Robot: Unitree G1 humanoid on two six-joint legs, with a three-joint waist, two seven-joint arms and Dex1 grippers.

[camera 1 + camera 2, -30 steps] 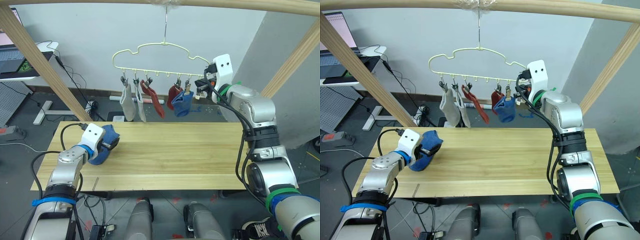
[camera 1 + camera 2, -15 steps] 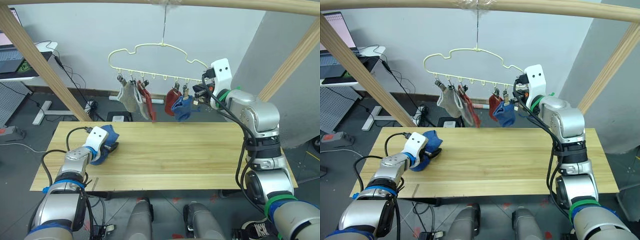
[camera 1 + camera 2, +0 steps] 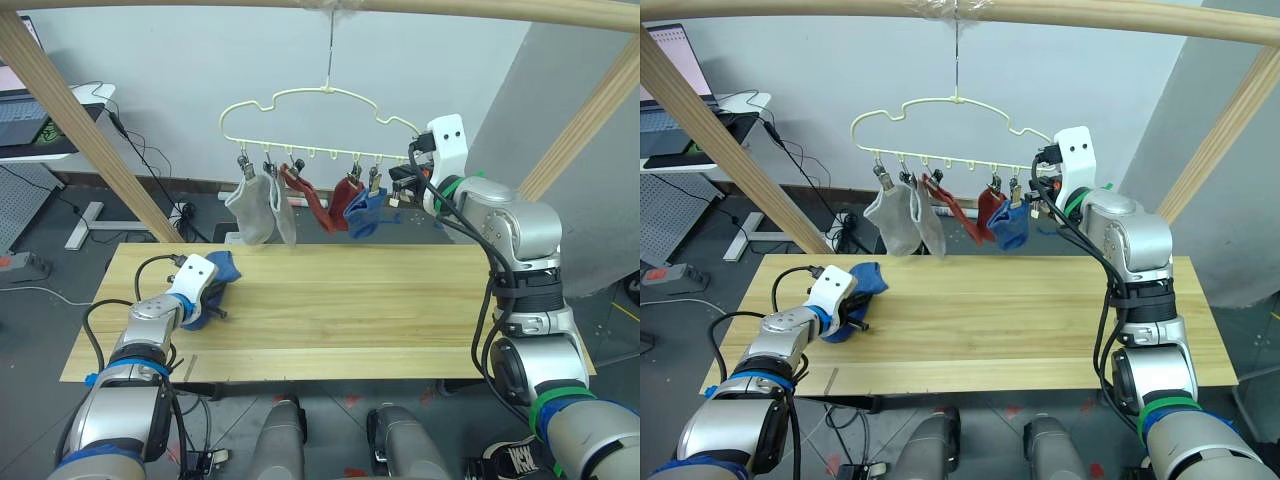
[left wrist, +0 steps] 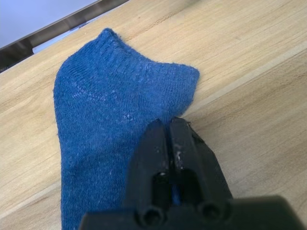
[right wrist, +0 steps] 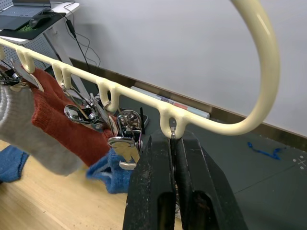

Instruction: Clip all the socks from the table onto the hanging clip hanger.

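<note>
Hanger (image 3: pixel 300 100) swung back; left jaws (image 4: pixel 168 125) closed on blue sock (image 4: pixel 100 124), right jaws (image 5: pixel 172 139) clamping last clip.

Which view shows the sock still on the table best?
The left wrist view: the blue sock lies flat on the table, cuff end clear, with the left gripper shut on its edge. Both eye views show it small and half hidden behind that gripper. The right wrist view catches a corner.

Blue sock (image 4: pixel 105 110) flat on table (image 3: pixel 350 310), five apparently clipped on hanger (image 3: pixel 310 125)
</note>
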